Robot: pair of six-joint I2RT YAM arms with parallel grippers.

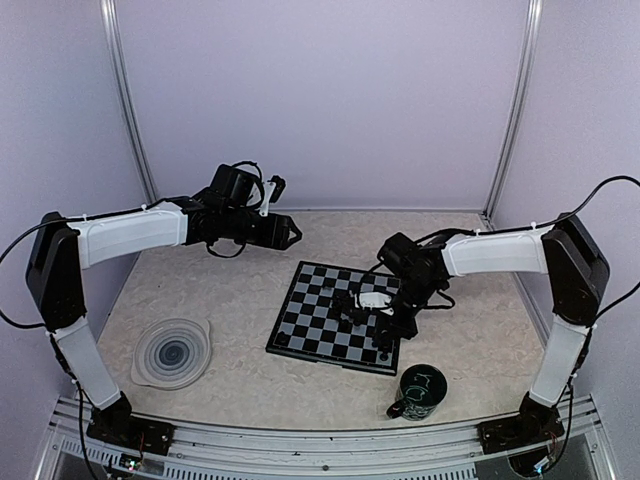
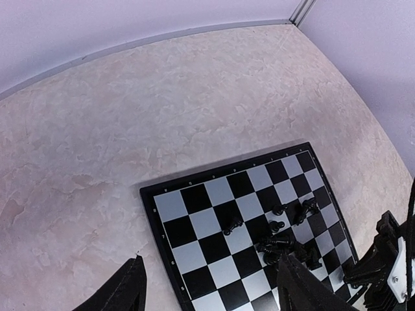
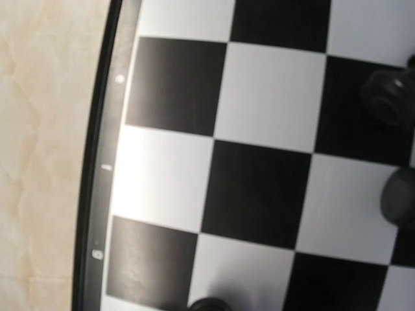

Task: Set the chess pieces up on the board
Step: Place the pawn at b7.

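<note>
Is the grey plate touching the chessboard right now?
Apart. The top view shows the plate lying left of the board, with a strip of table showing between them.

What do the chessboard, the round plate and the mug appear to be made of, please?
The chessboard looks like smooth plastic or laminate: its squares carry a soft sheen. The plate, grey with a spiral pattern and uneven rim, may be glazed ceramic or silicone; unclear. The mug is dark green and glossy, probably glazed ceramic.
</note>
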